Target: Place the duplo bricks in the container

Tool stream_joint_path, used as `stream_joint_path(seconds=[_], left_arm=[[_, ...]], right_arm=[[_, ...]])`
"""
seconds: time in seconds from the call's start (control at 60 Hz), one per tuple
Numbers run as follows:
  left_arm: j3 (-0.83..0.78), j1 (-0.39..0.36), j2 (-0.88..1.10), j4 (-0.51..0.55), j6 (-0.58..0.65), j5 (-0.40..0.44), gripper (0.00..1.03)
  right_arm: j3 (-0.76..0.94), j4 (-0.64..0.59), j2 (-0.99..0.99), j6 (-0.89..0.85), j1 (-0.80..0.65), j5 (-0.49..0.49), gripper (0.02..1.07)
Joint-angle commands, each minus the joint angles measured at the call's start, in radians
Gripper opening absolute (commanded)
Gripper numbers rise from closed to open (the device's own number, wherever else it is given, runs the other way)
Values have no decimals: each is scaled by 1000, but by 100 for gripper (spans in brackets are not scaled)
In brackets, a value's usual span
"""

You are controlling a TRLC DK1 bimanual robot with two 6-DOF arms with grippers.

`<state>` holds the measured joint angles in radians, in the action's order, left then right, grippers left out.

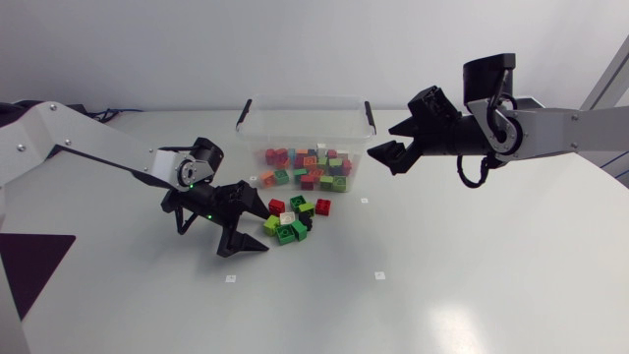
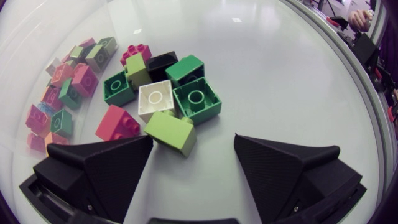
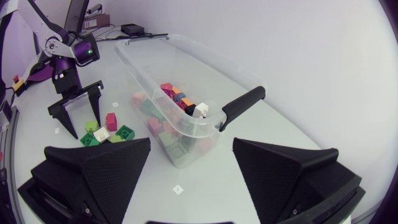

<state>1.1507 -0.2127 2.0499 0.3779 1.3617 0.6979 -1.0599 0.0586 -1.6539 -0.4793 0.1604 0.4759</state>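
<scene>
The container [image 1: 295, 118] stands on the counter [image 1: 472, 275] with bricks [image 1: 310, 167] in it. A loose pile of bricks [image 1: 295, 221] lies at its six o'clock, left jaws at the pile's nine, right jaws at the container's three.

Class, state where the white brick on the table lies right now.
In the left wrist view, the white brick lies ahead of the left claw, beside a dark green brick, with a lime brick nearer the claw.

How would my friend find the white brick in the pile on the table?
Start at the clear container; look at the pile on the table beside it, by the left gripper. The white brick sits mid-pile, the only white one among green, red and black.
</scene>
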Motion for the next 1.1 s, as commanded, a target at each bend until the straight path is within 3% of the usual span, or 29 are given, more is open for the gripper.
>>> stream_joint_path(seconds=[0.0, 0.1, 0.25, 0.617, 0.7, 0.8, 0.817, 1.083], left_arm=[[-36, 3, -37, 52, 70, 6, 87], [-42, 26, -57, 113, 119, 8, 87], [-5, 35, -40, 115, 114, 15, 88], [26, -17, -17, 58, -58, 22, 87], [24, -19, -13, 58, -81, 22, 73], [9, -16, -19, 53, -98, 22, 38], [3, -16, -23, 52, -99, 22, 29], [-71, -14, -88, 42, -113, 37, 25]], right_arm=[[26, 17, 26, -15, -7, 9, 98], [29, 17, 26, -16, -9, 7, 98], [31, 17, 26, -16, -9, 4, 98], [55, 17, 60, -16, -15, 3, 98], [63, 18, 63, -18, -16, 4, 98], [75, 20, 71, -18, -16, 4, 98], [80, 21, 75, -18, -16, 4, 98], [167, 18, 143, -44, 18, 30, 98]])
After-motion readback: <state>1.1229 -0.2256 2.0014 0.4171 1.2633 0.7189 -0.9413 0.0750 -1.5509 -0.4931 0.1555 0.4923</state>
